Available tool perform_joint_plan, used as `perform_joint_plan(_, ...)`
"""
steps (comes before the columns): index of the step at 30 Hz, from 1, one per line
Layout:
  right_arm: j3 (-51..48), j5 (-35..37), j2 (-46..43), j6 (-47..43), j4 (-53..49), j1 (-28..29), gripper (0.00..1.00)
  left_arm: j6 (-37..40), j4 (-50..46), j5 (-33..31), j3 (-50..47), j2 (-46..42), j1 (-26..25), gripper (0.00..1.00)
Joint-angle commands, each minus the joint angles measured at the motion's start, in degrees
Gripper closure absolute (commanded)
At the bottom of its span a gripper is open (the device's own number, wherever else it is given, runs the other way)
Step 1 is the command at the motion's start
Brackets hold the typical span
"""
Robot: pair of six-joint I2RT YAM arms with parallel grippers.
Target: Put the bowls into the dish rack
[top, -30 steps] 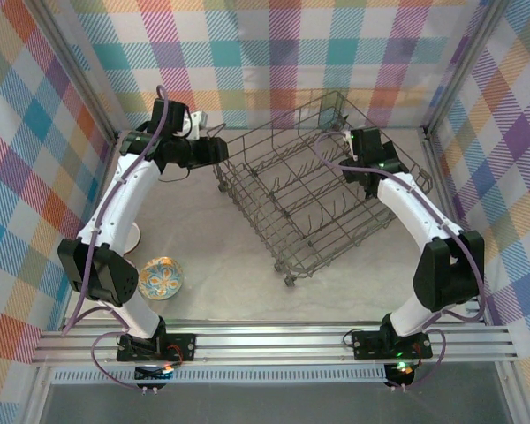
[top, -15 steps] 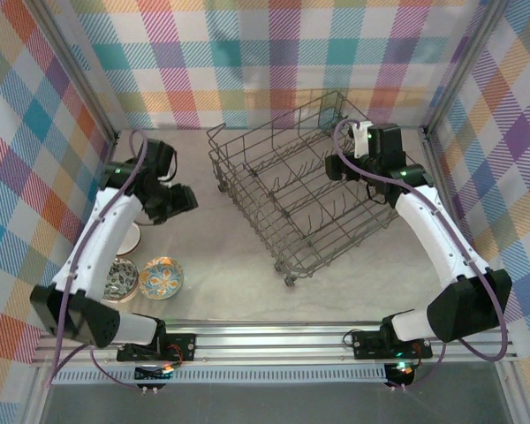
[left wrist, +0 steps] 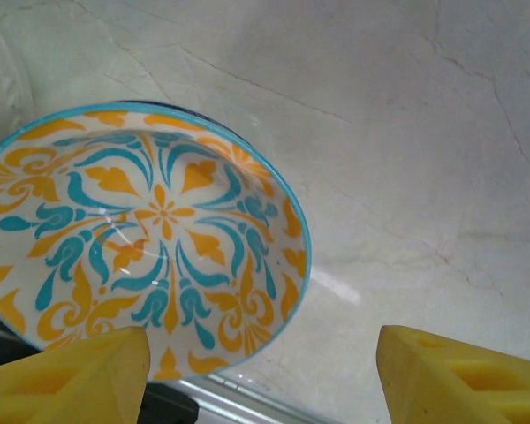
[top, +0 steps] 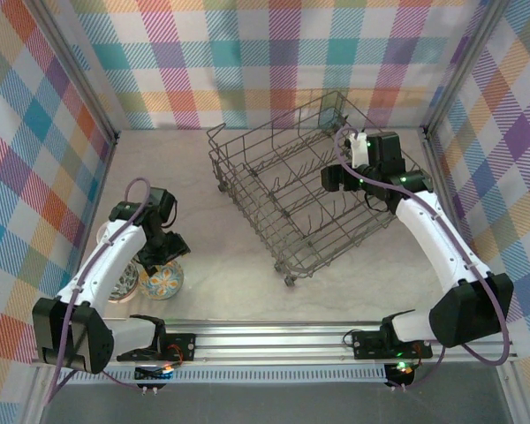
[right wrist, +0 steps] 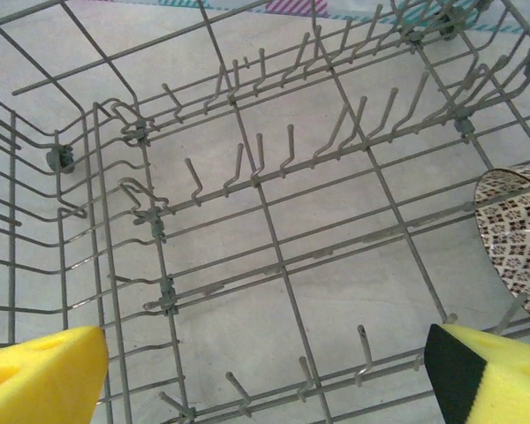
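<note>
You're at the pick-up stage on the left side: your left gripper (top: 166, 250) hangs low over the floral bowl (top: 162, 281), the orange-and-teal one sitting upright on the marble tabletop (left wrist: 424, 132) near the front-left corner, well apart from the dish rack (top: 274, 190). From the left wrist camera the bowl (left wrist: 150, 238) sits off to the left of your line. One yellow pad (left wrist: 79, 371) overlaps its near rim and the other stands out over bare table, so the left gripper (left wrist: 261, 358) is spread wide and grasping nothing. By my read it isn't touching the bowl yet. Just beside the floral bowl, towards the left wall, a dark patterned bowl (top: 122, 281) waits half hidden under your arm. The next move, as I judge it, calls for shifting left so that one pad drops inside the rim and the other outside it, then descending and pinching the wall of the bowl. Go gently, because a glazed rim may slip. Over on the right, your right gripper (top: 331, 179) hovers above the middle of the rack. Its two pads sit far apart in the right wrist view, so the right gripper (right wrist: 265, 371) is released and empty, with bare tines below. A brown-patterned bowl (right wrist: 521, 238) already leans on edge inside the rack (right wrist: 265, 203), at the right of that view. So the loading looks barely begun, and most of the rows are free for what you bring across.
</note>
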Motion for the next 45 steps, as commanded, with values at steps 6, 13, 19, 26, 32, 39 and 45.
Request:
perform_joint_plan(6, -0.3, -2.0, 1.7, 1.9, 3.2, 0.7, 0.07, -2.3, 7.4, 4.0, -1.5, 6.0, 5.9, 0.28)
perform_joint_plan(13, 1.4, -3.1, 3.8, 2.2, 2.3, 0.8, 0.07, -2.0, 9.3, 4.5, -1.7, 9.8, 6.6, 0.35)
perform_joint_plan(19, 0.9, -3.1, 4.1, 2.3, 3.2, 0.7, 0.07, -0.7, 9.0, 4.2, -1.7, 12.1, 6.8, 0.43)
perform_joint_plan(26, 0.3, -3.1, 4.9, 2.3, 3.8, 0.8, 0.07, -0.1, 9.4, 4.9, -1.9, 12.5, 6.7, 0.57)
perform_joint_plan(32, 0.6, -3.6, 5.6, 2.4, 3.9, 0.8, 0.07, 0.4, 9.4, 5.1, -2.4, 12.4, 6.8, 0.66)
perform_joint_plan(39, 0.4, -4.0, 5.6, 2.7, 4.2, 0.8, 0.07, 0.5, 9.5, 5.7, -2.9, 11.5, 6.8, 0.76)
perform_joint_plan(45, -0.3, -4.2, 5.3, 3.1, 4.5, 0.8, 0.07, 0.5, 9.8, 6.9, -2.9, 10.6, 6.8, 0.83)
